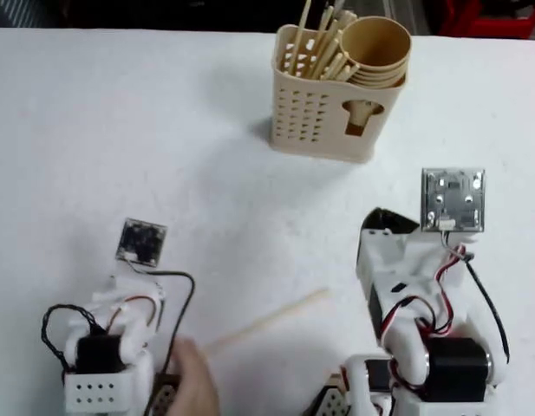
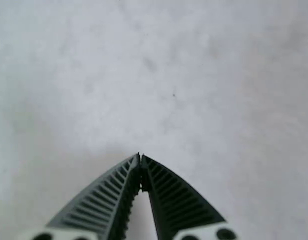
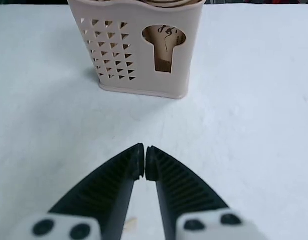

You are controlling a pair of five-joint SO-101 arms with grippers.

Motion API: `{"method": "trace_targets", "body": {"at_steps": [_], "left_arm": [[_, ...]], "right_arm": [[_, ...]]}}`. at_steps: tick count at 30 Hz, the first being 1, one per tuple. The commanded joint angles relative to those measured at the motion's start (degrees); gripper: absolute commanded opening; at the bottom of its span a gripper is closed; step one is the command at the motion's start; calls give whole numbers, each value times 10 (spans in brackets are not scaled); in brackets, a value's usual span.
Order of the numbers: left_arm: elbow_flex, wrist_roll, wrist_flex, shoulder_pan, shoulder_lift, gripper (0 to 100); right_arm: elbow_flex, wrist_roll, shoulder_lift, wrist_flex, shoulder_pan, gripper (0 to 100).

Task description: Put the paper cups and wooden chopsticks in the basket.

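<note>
Most of the job looks done to me. On the white table (image 1: 120, 130), the basket (image 3: 139, 55) stands upright well ahead of the right gripper (image 3: 144, 162), whose jaws are closed tip to tip on nothing. The left gripper (image 2: 140, 165) is closed the same way, empty, above bare table. The paper cups (image 1: 375, 48) and wooden chopsticks (image 1: 323, 43) sit inside the basket. One loose chopstick (image 1: 276, 319) lies between the grippers, nearer the bases, with a person's hand (image 1: 193, 386) at its end. I judge it is the last piece: next, open one gripper and reach back to it.
</note>
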Motion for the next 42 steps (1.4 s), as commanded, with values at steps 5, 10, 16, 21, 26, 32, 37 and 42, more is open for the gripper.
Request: {"method": "trace_targets", "body": {"at_steps": [5, 10, 16, 21, 26, 32, 37, 42], "left_arm": [[-3, 5, 4, 15, 0, 25], [-3, 5, 4, 15, 0, 25], [-3, 5, 4, 13, 0, 25], [-3, 5, 4, 13, 0, 25], [-3, 5, 4, 13, 0, 25], [-3, 5, 4, 13, 0, 25], [-3, 5, 4, 13, 0, 25], [-3, 5, 4, 13, 0, 25]], "right_arm": [[-127, 25, 168, 60, -5, 20], [-164, 32, 278, 67, -15, 21], [-192, 30, 432, 104, -105, 22], [-210, 67, 527, 133, -147, 22], [-194, 209, 570, 138, -168, 22], [-139, 425, 573, 136, -170, 19], [-98, 548, 568, 131, -165, 19], [-4, 626, 532, 32, -182, 22]]}}
